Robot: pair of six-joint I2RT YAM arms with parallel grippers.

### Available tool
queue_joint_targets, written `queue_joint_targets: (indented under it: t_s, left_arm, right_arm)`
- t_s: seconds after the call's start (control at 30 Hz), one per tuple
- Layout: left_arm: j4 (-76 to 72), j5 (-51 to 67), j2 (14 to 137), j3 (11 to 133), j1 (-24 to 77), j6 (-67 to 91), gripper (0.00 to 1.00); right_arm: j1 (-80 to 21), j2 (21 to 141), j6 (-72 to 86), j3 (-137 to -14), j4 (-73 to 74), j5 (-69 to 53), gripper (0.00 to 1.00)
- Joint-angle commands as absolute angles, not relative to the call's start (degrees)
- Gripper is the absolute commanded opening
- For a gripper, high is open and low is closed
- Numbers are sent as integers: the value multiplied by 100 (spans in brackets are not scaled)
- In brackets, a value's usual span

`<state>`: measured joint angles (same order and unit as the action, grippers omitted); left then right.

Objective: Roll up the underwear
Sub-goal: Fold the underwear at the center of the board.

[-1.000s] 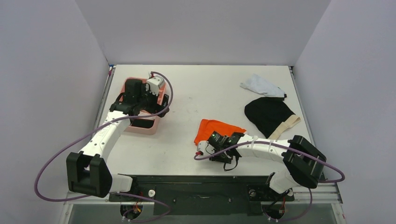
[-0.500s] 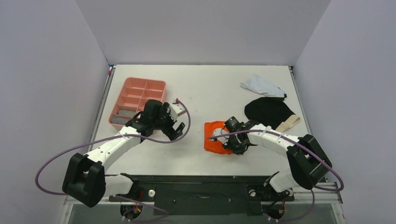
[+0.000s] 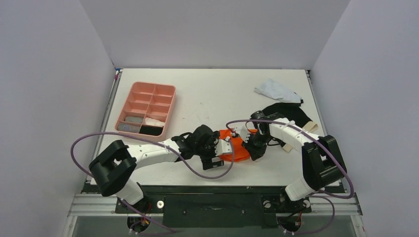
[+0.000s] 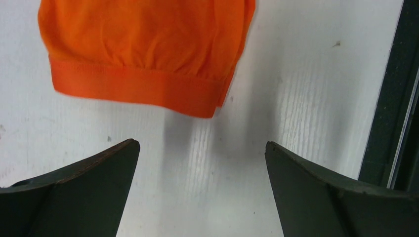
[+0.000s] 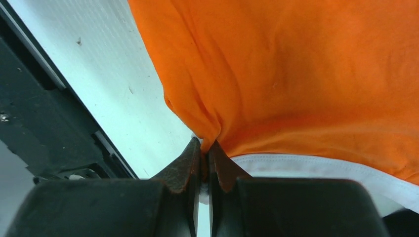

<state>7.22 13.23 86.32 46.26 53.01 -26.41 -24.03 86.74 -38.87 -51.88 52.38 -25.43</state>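
Note:
The orange underwear (image 3: 238, 150) lies bunched at the table's front middle, between my two grippers. My right gripper (image 5: 203, 143) is shut on a pinched fold of the orange underwear (image 5: 306, 74) by its white-edged band; in the top view the right gripper (image 3: 250, 143) is at the garment's right side. My left gripper (image 4: 201, 145) stands open just above the bare table, its fingers short of the hem of the orange underwear (image 4: 143, 49); seen from above, the left gripper (image 3: 217, 150) is at the garment's left edge. The black underwear (image 3: 292, 111) with its beige waistband (image 3: 310, 127) lies behind, partly hidden by the right arm.
A pink compartment tray (image 3: 129, 101) holding a few rolled cloths sits at the left. A pale blue-white cloth (image 3: 276, 90) lies at the back right. The dark front rail (image 3: 197, 190) runs close below the orange garment.
My left arm swung from the pink tray across to the orange underwear's left edge. My right gripper closed on the orange cloth and carried it right and farther back.

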Motion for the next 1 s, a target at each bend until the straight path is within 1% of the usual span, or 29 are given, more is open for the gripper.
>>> queue_joint_targets:
  t_s: [0.0,0.03,0.1,0.37,0.57,0.83,0.97]
  left_arm:
    - [178,1258,9018,5168,5598,-2943,100]
    - [133,1224,9062,5173,5620,-2968,100]
    - [-180,1209,9174,5170,5651,-3008,95]
    - [-681,859,9487,5018,5959,-3394,84]
    - [-844,675,9541,4971,6080,-3608,81]
    - [-970,245,9485,4745,6275,-4000,79]
    - [-814,193,9463,4739,6388,-4068,71]
  right_arm:
    - [-2072,8890,-4268,-5549,5712,-3257,0]
    - [-2047,8942,-4306,-5584,5739,-3306,0]
    - [-1972,9010,-4347,-5622,5803,-3383,0]
    - [-1668,9381,-4613,-5938,6265,-3810,0]
    - [-1425,9647,-4882,-6205,6675,-4080,0]
    - [-1327,9764,-4927,-6291,6746,-4072,0]
    - [-1281,9841,-4931,-6332,6758,-4075,0]
